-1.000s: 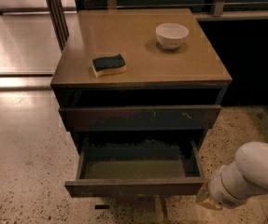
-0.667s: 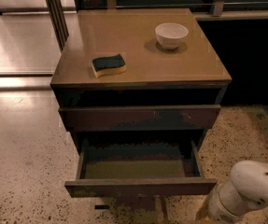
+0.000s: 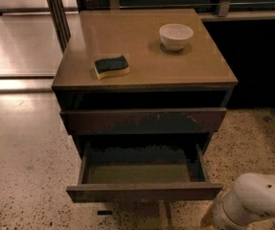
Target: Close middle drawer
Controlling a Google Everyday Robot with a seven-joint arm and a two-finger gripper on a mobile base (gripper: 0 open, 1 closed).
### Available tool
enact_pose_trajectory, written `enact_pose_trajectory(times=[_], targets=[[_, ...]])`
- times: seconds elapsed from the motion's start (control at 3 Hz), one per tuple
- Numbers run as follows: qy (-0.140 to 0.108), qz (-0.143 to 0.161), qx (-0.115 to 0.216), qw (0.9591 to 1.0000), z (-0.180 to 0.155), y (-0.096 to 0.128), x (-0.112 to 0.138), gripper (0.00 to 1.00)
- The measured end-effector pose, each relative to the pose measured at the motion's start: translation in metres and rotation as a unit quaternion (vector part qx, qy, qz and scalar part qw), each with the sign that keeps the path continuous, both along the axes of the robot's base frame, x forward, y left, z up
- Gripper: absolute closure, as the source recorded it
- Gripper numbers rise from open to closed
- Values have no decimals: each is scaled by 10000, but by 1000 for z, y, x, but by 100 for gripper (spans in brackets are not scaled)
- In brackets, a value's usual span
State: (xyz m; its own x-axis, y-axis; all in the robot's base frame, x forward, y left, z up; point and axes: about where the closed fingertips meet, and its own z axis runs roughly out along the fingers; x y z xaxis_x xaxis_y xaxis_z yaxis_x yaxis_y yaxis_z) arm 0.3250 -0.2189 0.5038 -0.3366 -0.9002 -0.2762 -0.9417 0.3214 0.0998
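Observation:
The middle drawer (image 3: 144,191) stands pulled far out of the dark-brown cabinet. Its olive-brown floor (image 3: 139,173) is bare and its plain front faces me. Above it is the top front (image 3: 144,121) with pale scratch marks, nearly flush. The lowest front is hidden under the open drawer. A white rounded arm segment (image 3: 254,202) shows, at the bottom right corner, just right of the drawer's front right corner. My gripper itself is just in view, at the frame's bottom edge.
On the cabinet top (image 3: 142,66) lie a dark-topped yellow sponge (image 3: 111,66) at the left and a white bowl (image 3: 176,36) at the back right. Speckled floor (image 3: 27,166) lies to the left and right. A dark wall (image 3: 261,56) runs behind at the right.
The white arm segment has sunk lower toward the bottom right corner. The drawer, sponge and bowl have not moved.

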Motion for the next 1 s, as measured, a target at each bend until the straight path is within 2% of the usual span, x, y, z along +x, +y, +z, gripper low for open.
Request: enact_pose_trajectory(times=[0.33, 0.67, 1.0], targets=[[-496, 359, -37, 9981, -46, 4, 17, 100], [-1030, 573, 97, 9930, -88, 10, 47, 100], [-1499, 625, 300, 9863, -109, 15, 77, 100]])
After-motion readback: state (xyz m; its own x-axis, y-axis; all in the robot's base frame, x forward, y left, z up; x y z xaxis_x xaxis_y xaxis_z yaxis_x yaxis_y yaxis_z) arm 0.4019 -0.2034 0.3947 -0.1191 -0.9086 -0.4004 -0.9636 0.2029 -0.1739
